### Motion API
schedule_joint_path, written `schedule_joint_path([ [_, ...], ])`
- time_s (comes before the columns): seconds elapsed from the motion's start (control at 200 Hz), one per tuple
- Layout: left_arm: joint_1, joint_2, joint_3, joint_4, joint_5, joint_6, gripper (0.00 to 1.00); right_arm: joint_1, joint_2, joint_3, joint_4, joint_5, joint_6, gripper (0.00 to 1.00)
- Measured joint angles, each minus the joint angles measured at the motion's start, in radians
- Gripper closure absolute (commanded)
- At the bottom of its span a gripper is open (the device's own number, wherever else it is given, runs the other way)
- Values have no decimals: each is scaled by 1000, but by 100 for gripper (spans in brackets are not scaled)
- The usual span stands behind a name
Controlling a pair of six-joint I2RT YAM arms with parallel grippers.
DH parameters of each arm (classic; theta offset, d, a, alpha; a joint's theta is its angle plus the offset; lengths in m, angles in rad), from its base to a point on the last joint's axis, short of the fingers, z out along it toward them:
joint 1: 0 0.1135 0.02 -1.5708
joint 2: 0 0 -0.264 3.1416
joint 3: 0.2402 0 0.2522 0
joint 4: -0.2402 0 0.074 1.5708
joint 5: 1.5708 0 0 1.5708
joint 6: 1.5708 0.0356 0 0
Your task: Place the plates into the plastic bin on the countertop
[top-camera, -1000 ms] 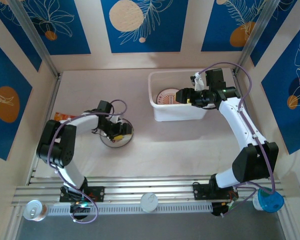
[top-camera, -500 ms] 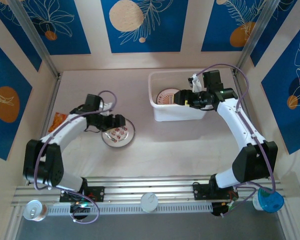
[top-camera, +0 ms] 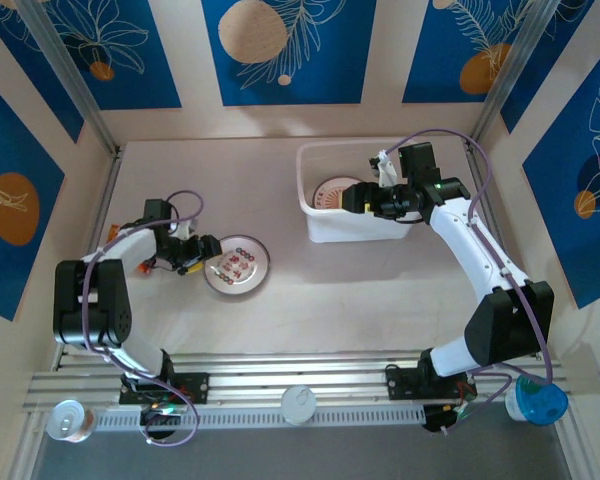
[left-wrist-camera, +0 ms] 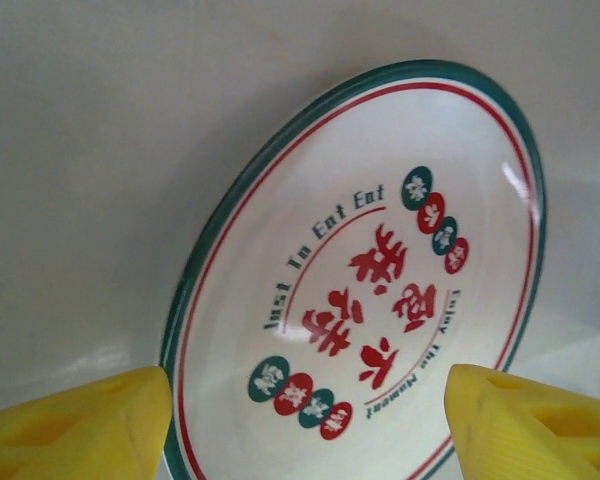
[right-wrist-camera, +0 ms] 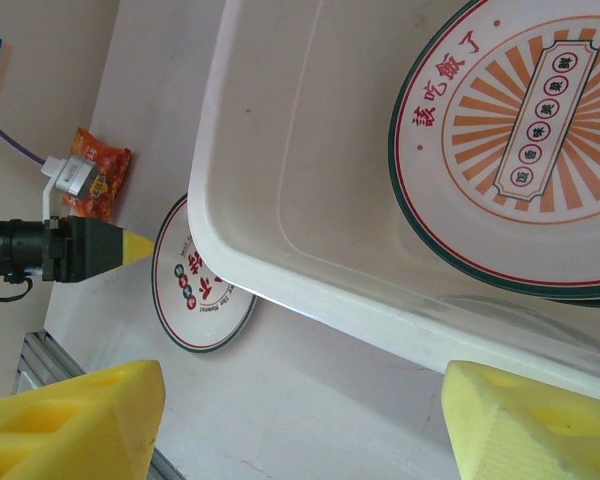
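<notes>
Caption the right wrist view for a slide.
Open right end effector above the plastic bin, an orange-centred plate lying inside.

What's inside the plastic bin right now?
One plate with an orange sunburst centre and a green rim lies in the plastic bin. The right gripper and its arm cover the bin's right part from above. Whether more plates lie under that plate cannot be told.

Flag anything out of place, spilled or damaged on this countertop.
One oddity: a crinkled orange snack packet lies just left of the round white plate with red lettering. It is unrelated to the dishes. Nothing looks spilled or broken.
</notes>
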Motion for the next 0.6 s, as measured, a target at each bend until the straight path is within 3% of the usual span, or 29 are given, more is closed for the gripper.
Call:
schedule_joint_path([
  [0.595, 2, -24, -10, 16, -6, 33, 30, 8, 27, -1, 3, 1, 3, 26],
])
